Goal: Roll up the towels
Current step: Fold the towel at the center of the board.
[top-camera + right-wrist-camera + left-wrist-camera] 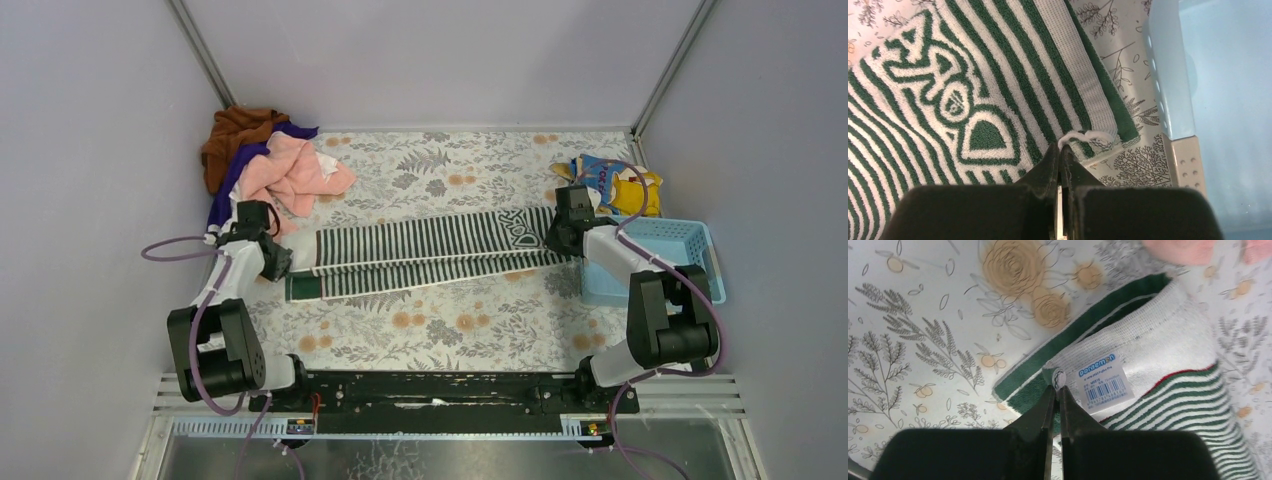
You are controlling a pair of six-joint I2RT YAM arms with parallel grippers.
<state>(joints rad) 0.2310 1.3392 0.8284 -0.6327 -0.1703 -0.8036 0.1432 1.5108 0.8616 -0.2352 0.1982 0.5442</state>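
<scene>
1. The towel (pixel 420 255) lies as a long folded strip across the middle of the counter. Its long axis runs from the left edge toward the right edge, with the left end a little closer to the near edge.
2. The left claw (pixel 1057 390) is clenched on the corner of the towel's left end, just beside the label (pixel 1105 382), with cloth pinched between the tips.
3. The right claw (pixel 1062 150) is clenched on the hem of the right end, near the basket (pixel 1168 90) at the right edge.
4. Each arm thus grips one short end, with the whole strip between them; neither is nearer the middle.
5. A roll would probably have to travel along that long axis from one short end to the other, so one claw likely has to release while the other turns its end over.
6. A pile (pixel 265 160) of other towels sits in the far-left corner, near the left claw.
</scene>
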